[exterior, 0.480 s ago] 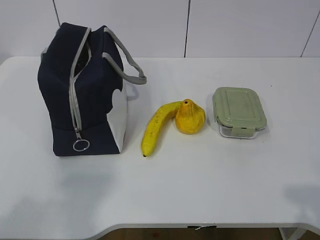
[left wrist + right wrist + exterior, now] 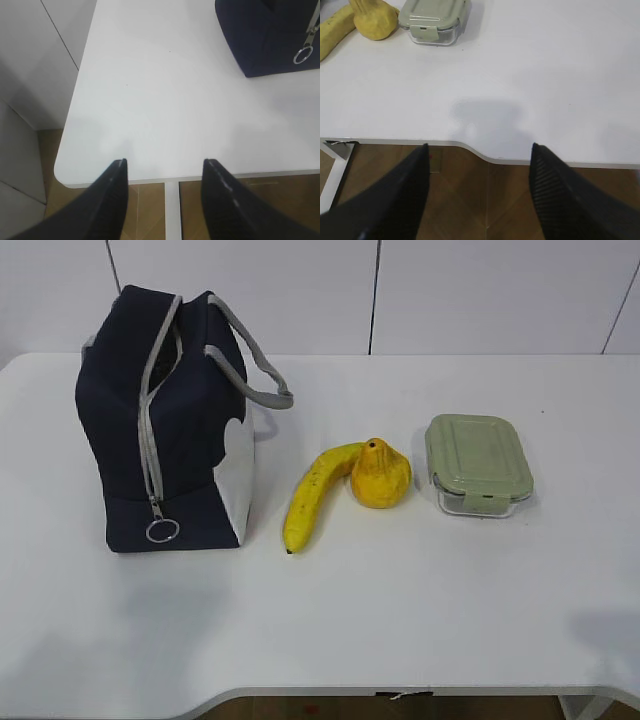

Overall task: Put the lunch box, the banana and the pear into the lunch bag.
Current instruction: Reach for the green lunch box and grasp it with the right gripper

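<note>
Nothing is packed yet. Left gripper [image 2: 164, 167] and right gripper [image 2: 479, 150] hover spread, empty. The lunch bag [image 2: 270, 35] sits ahead-right of the left gripper, already unzipped.

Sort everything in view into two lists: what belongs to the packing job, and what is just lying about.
Belongs to the job:
lunch bag, standing upright at the left
banana
pear, touching the banana
lunch box, lid on
left gripper and right gripper, both open at the table's near edge

Just lying about:
nothing; only the white table carries them
</note>
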Action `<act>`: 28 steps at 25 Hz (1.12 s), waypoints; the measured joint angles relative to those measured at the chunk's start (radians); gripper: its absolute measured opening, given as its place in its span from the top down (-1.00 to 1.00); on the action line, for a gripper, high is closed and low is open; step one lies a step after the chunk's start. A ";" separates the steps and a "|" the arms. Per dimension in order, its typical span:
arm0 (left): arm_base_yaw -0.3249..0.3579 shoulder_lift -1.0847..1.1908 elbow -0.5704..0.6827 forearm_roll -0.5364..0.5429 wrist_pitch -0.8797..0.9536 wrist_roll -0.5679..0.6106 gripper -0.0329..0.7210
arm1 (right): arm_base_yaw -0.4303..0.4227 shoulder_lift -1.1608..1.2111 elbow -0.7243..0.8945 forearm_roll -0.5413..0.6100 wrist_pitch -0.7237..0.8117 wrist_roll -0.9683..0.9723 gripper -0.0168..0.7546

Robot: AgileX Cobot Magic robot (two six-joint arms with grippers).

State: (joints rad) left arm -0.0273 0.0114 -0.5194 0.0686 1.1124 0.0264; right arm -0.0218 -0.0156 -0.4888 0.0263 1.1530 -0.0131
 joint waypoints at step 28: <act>0.000 0.000 0.000 0.000 0.000 0.000 -0.06 | 0.000 0.273 -0.035 0.043 -0.359 0.020 -0.34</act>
State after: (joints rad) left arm -0.0273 0.0114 -0.5194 0.0686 1.1124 0.0264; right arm -0.0218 0.2573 -0.5237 0.0694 0.7944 0.0073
